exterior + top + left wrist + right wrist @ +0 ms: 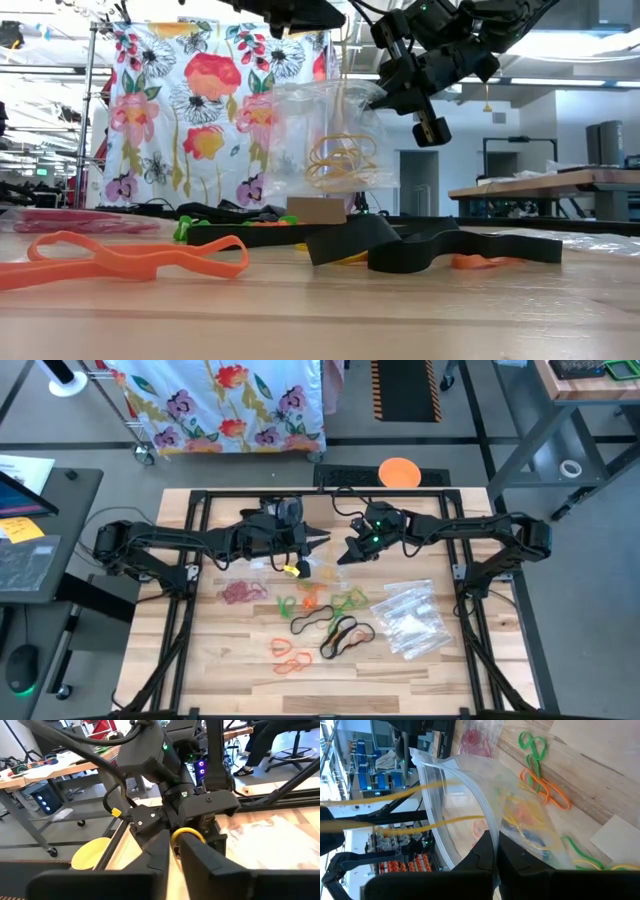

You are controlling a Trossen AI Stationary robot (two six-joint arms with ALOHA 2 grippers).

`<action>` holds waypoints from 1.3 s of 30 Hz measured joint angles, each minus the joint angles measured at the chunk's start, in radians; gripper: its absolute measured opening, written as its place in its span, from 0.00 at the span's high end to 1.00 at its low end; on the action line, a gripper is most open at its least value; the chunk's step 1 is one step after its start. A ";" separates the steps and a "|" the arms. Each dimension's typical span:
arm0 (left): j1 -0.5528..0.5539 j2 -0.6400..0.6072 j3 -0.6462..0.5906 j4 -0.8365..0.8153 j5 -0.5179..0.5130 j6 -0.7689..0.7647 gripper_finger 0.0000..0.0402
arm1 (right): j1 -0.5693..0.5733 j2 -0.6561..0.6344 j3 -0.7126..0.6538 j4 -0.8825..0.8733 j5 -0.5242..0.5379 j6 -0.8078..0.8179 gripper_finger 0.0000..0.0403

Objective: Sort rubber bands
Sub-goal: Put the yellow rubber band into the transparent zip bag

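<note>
**Bag held up mid-table, yellow band at its mouth**

Right gripper [495,855], upper centre of the high view, jaws pressed together pinching the rim of a clear zip bag [325,140] held above the table [440,670]. Yellow rubber bands [340,160] sit inside the bag. Left gripper [175,847], just left of it, has a yellow band [187,834] between its narrowly parted fingers; a strand stretches toward the bag mouth. Loose rubber bands [320,622] in red, orange, green and black lie mid-frame on the table. Spare zip bags [410,618] lie at centre right.
</note>
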 joint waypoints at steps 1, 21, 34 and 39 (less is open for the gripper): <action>0.000 0.000 0.000 -0.002 0.000 -0.006 0.85 | 0.000 0.000 0.000 0.000 0.000 0.000 1.00; -0.015 0.000 0.000 -0.187 0.036 -0.027 0.66 | 0.000 0.000 0.000 0.000 0.000 0.000 1.00; -0.043 0.000 0.000 -0.247 0.031 -0.097 0.66 | -0.001 0.000 0.000 0.000 0.000 0.001 1.00; -0.146 0.000 0.000 -0.245 0.030 -0.097 0.66 | -0.027 -0.006 0.000 -0.001 -0.002 0.001 1.00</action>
